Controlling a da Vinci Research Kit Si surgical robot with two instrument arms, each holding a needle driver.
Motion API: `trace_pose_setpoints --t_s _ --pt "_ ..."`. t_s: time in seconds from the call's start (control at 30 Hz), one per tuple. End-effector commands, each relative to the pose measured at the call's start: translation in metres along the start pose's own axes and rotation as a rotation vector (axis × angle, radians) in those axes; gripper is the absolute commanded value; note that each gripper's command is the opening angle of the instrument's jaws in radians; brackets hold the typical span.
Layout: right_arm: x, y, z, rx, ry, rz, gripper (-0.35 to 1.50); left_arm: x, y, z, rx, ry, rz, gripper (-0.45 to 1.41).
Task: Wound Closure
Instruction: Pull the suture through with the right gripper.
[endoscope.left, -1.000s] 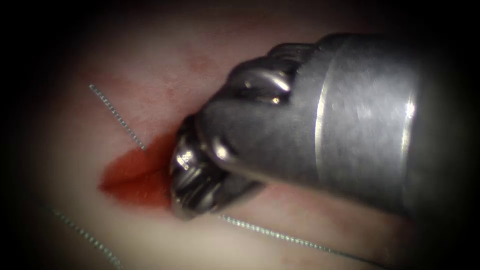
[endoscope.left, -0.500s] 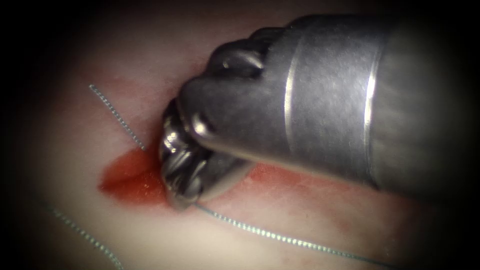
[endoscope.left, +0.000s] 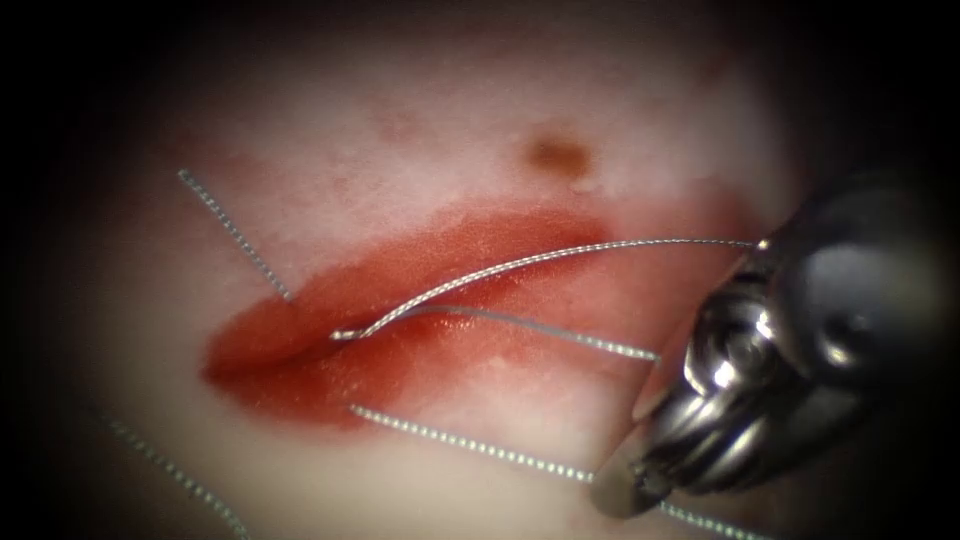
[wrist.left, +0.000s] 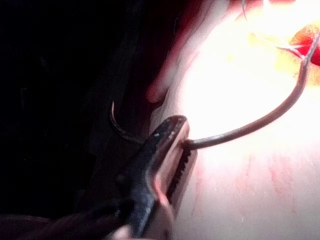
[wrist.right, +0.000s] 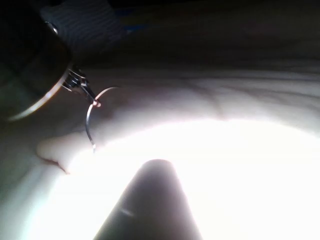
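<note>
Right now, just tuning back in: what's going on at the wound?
The left pincer is shut on the needle, gripping it near one end of its curve; the needle seems clear of the tissue. The right pincer sits right of the cut, its tip at a strand of thread; whether it grips that strand I cannot tell. More thread crosses the open cut, which is wet with red fluid.

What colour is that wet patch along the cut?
Red: the fluid along the cut in the pale tissue, best seen in the endoscope view.
</note>
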Motion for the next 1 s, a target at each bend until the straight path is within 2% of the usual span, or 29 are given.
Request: trace_pose_setpoints --t_s 0.03,0.1,0.33,0.43,0.6,0.63,0.67,0.7,0.8,0.87,0.93,1.0 --pt "-0.0011 0.0007 -0.0006 -0.005 0.006 0.017 -0.35 -0.0013 -0.0003 0.0 0.002 -0.006 0.006 -0.45" --pt "-0.004 0.0024 -0.0011 -0.006 -0.007 0.042 -0.35 -0.0013 -0.0003 0.0 0.002 -0.006 0.006 -0.45" --pt "-0.0099 0.0062 -0.0024 -0.019 -0.008 0.104 -0.35 -0.0013 -0.0003 0.0001 0.002 -0.006 0.006 -0.45" --pt "-0.0118 0.0073 -0.0028 -0.025 -0.014 0.127 -0.35 -0.0012 -0.0003 0.0001 0.002 -0.006 0.006 -0.45" --pt "-0.0134 0.0081 -0.0032 -0.037 -0.008 0.158 -0.35 -0.0012 -0.0003 0.0001 -0.001 -0.004 0.006 -0.45" --pt "-0.0134 0.008 -0.0032 -0.051 0.03 0.158 0.66 -0.0012 -0.0003 0.0 -0.001 -0.004 0.006 -0.45" --pt "-0.0133 0.0078 -0.0033 -0.06 0.055 0.16 0.93 -0.0012 -0.0003 0.0 -0.001 -0.004 0.006 -0.45" --pt "-0.013 0.0076 -0.0034 -0.074 0.086 0.171 1.01 -0.0013 -0.0003 0.0001 -0.001 -0.004 0.006 -0.45" --pt "-0.0121 0.0066 -0.0039 -0.085 0.128 0.144 1.03 -0.0013 -0.0003 0.0 -0.001 -0.004 0.006 -0.45" --pt "-0.0105 0.0053 -0.0046 -0.055 0.166 0.126 1.09 -0.0013 -0.0003 0.0001 -0.001 -0.004 0.006 -0.45" --pt "-0.0085 0.0038 -0.005 -0.065 0.197 0.105 1.25 -0.0013 -0.0003 0.0001 -0.001 -0.004 0.006 -0.45" --pt "-0.0062 0.0022 -0.0053 -0.073 0.199 0.078 1.23 -0.0012 -0.0003 0.0001 -0.001 -0.005 0.006 -0.45"
